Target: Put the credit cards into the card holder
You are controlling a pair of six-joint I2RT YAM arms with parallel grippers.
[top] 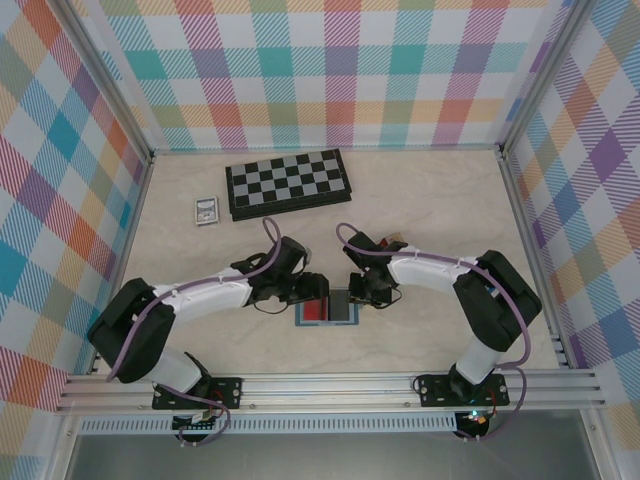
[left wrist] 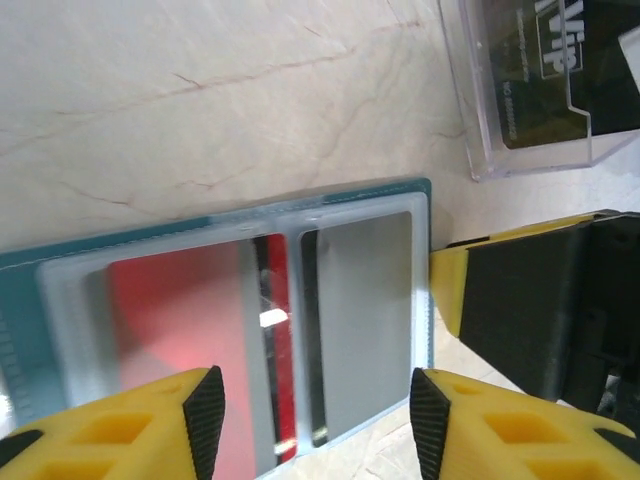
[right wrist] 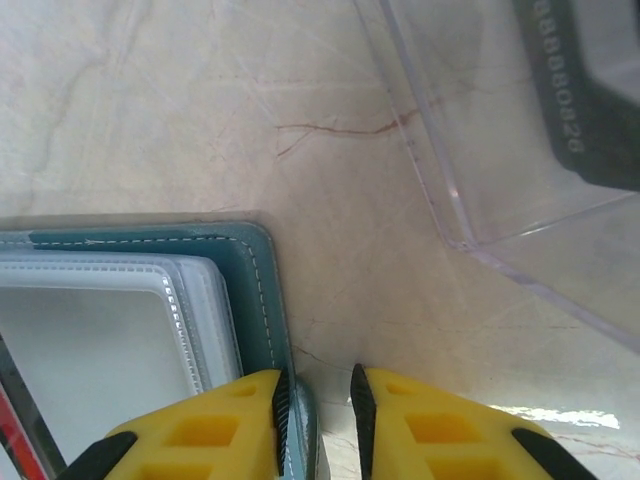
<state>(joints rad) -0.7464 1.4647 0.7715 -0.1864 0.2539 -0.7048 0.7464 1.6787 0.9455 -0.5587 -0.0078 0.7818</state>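
Marble tabletop (top: 430, 200), red card (left wrist: 180, 320) in card holder (right wrist: 252, 285); left gripper (left wrist: 317, 410) released, right gripper (right wrist: 318, 400) unclear

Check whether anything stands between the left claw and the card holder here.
Nothing visible does. The left claw hangs open directly over the open card holder, where a red card already lies inside. The right claw sits at the holder's right edge, off to the side, not between them.
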